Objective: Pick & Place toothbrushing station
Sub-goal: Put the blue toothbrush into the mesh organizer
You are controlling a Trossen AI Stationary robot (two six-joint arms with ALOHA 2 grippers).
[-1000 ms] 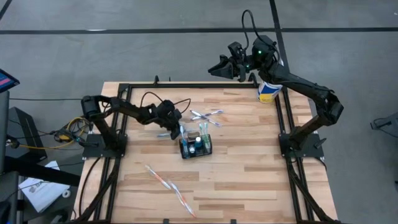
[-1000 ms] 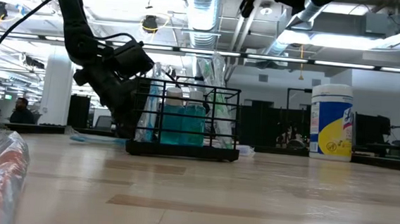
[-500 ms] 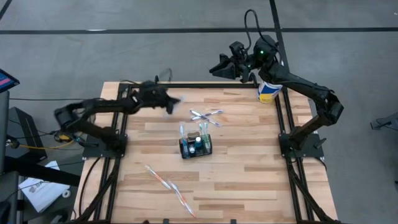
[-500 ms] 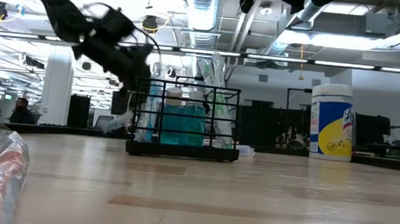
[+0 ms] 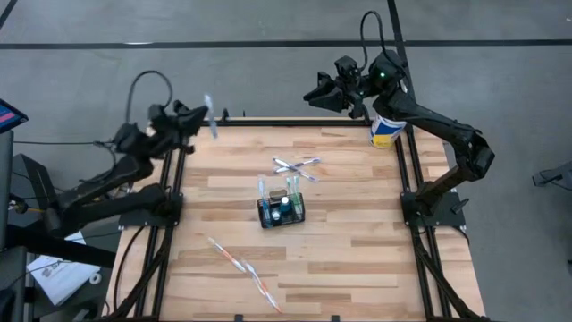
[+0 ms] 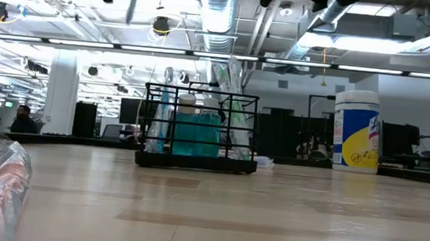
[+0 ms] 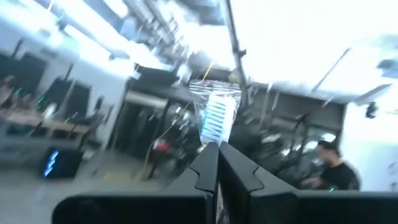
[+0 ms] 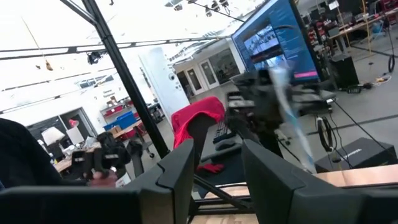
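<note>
Your left gripper [image 5: 204, 114] is raised above the far left corner of the table, its fingers [image 7: 208, 163] pressed together on a wrapped toothbrush [image 5: 211, 116]; in the left wrist view the bristle head stands straight up from the jaws inside clear film. The toothbrushing station [image 5: 281, 211], the black wire-mesh basket, sits near the middle of the wooden table [image 5: 357, 250], toward the near side and to the right of that gripper. It already holds a teal bottle [image 6: 195, 134] and several upright brushes.

That is the relation your next move turns on: the basket lies well apart from the held brush and below it, so I'd judge you must swing the left arm back in over the table and bring the brush's long axis roughly vertical over a free compartment. The left arm is the one to use; both stand about equally far from the basket.

Your right gripper [image 5: 313, 95] waits past the far edge, near the white-and-yellow wipes tub [image 5: 385, 134], jaws part-open and apparently holding nothing, though its wrist view is too cluttered to be sure.

More wrapped toothbrushes lie crossed just beyond the basket [image 5: 296, 166] and along the near left of the boards [image 5: 241, 267]. Behind the table is an open workshop with bright ceiling lights and a person [image 7: 333, 165] in the distance
</note>
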